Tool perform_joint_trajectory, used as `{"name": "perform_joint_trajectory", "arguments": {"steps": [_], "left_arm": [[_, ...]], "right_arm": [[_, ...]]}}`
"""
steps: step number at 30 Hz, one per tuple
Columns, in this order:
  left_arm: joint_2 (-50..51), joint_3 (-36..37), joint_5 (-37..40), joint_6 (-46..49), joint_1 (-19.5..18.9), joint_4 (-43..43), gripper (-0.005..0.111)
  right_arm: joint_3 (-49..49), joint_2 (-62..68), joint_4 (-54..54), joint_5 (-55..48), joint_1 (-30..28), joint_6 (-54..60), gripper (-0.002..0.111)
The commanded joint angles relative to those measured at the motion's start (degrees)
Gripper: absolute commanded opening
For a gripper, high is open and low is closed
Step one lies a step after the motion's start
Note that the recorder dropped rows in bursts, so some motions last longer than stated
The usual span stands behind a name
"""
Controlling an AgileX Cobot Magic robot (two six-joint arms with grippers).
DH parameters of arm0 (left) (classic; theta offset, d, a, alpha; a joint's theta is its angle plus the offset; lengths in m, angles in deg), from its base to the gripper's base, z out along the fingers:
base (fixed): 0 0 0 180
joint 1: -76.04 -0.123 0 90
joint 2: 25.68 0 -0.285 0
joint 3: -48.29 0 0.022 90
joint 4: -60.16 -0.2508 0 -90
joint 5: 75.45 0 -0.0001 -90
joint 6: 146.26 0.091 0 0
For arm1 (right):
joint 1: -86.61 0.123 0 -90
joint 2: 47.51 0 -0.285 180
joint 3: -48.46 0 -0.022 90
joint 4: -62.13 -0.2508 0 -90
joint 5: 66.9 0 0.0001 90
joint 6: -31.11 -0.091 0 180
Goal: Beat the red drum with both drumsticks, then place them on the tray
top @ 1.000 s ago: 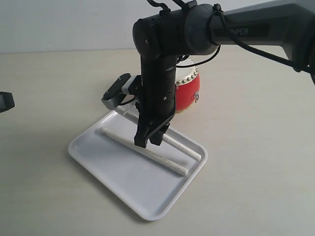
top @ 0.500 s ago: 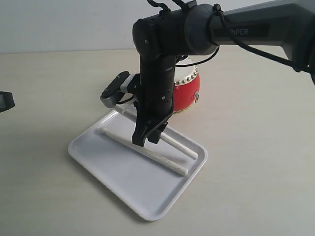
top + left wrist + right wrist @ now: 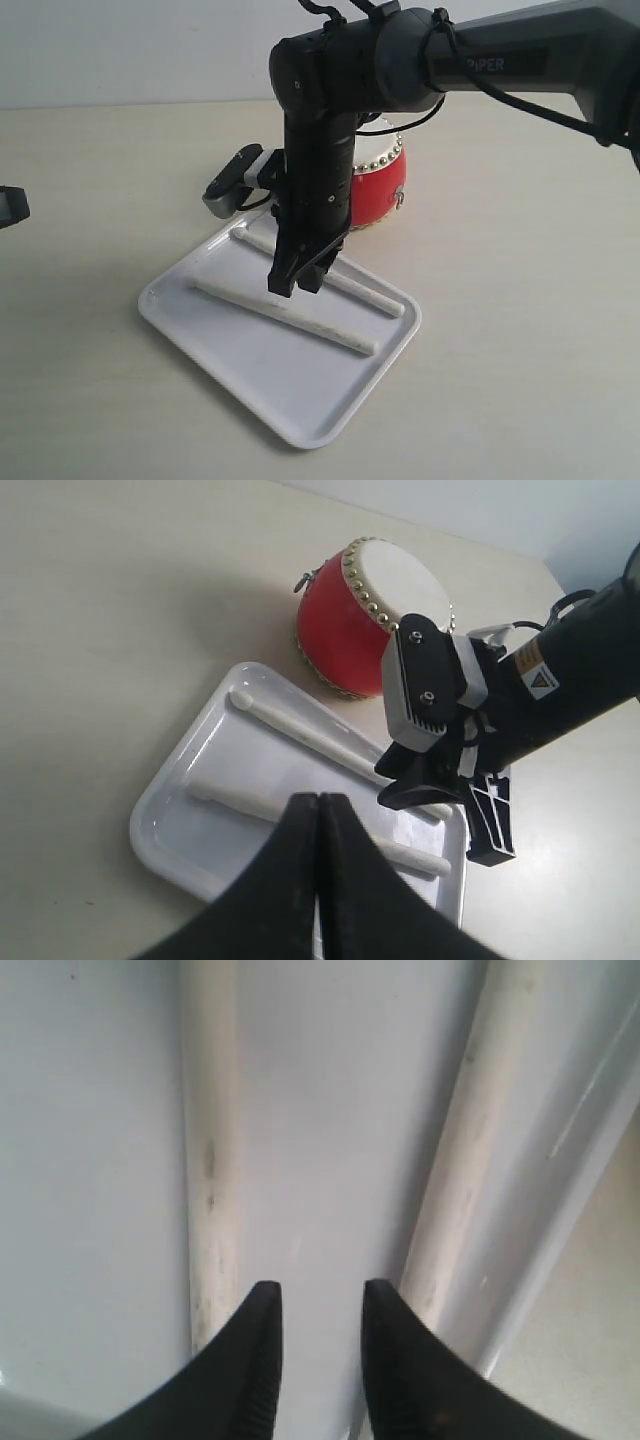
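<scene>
Both pale drumsticks lie flat on the white tray (image 3: 250, 350), one nearer (image 3: 290, 315) and one farther (image 3: 370, 297), roughly parallel. My right gripper (image 3: 295, 285) hangs just above them, open and empty. In the right wrist view its tips (image 3: 322, 1295) stand over bare tray (image 3: 330, 1110) between the two drumsticks (image 3: 210, 1160) (image 3: 470, 1160). The red drum (image 3: 385, 185) stands behind the tray, partly hidden by the right arm. My left gripper (image 3: 318, 798) is shut and empty, held off to the left with the tray (image 3: 165, 830) and the drum (image 3: 360, 610) in its view.
The pale tabletop (image 3: 520, 330) spreads all round the tray and drum. The right arm's dark forearm (image 3: 520, 60) reaches in from the upper right. A dark part of the left arm (image 3: 8, 205) shows at the left edge of the exterior view.
The right gripper has opened. The nearer drumstick has settled flat, its left end shifting towards the tray's front. The left gripper has stayed shut.
</scene>
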Motion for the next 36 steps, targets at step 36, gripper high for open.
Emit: {"name": "perform_joint_trajectory", "arguments": {"steps": [36], "left_arm": [[-9.9,0.2,-3.7,7.4,13.3,12.8,0.0]], "right_arm": [[-71.6,-98.5,10.7,44.5,-10.7,-31.6,0.0]]}}
